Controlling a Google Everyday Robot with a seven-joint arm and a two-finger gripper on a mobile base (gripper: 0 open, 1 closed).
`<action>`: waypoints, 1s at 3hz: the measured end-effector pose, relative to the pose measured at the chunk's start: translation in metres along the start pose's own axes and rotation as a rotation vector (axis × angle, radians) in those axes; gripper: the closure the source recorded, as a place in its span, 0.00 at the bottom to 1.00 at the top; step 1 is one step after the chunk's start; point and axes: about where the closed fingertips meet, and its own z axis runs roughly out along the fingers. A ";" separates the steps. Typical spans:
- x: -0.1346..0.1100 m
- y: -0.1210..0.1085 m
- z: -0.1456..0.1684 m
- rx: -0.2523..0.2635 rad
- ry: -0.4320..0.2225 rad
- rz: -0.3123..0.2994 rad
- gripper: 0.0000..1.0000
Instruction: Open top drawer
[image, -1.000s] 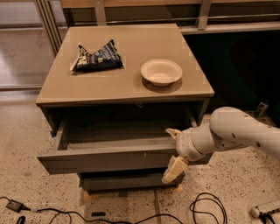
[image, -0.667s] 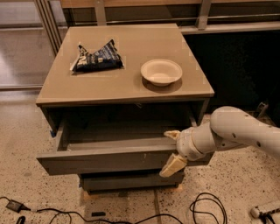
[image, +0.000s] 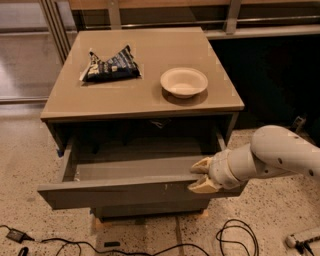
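Note:
The top drawer (image: 120, 192) is pulled out of the cabinet; its dark grey-brown front has small whitish scratches right of centre, and the shallow grey box inside looks empty. My gripper (image: 201, 176) is at the right end of the drawer front. One cream finger (image: 201, 165) is inside behind the front's top edge. The other finger is on the outer face. The fingers are closing on the front panel. The white arm (image: 280, 157) reaches in from the right.
On the cabinet top (image: 145, 100) lie a dark chip bag (image: 111, 66) and a white bowl (image: 184, 81). A lower drawer front (image: 150, 210) shows under the open drawer. Black cables (image: 235, 240) lie on the speckled floor.
The two fingers were spread wide over the drawer front and have come closer together on it. The drawer front has come out slightly further.

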 end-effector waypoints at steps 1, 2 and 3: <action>-0.001 0.000 -0.001 0.000 0.000 0.000 0.88; 0.005 0.014 -0.006 0.010 -0.004 0.011 1.00; 0.004 0.014 -0.007 0.010 -0.004 0.011 0.81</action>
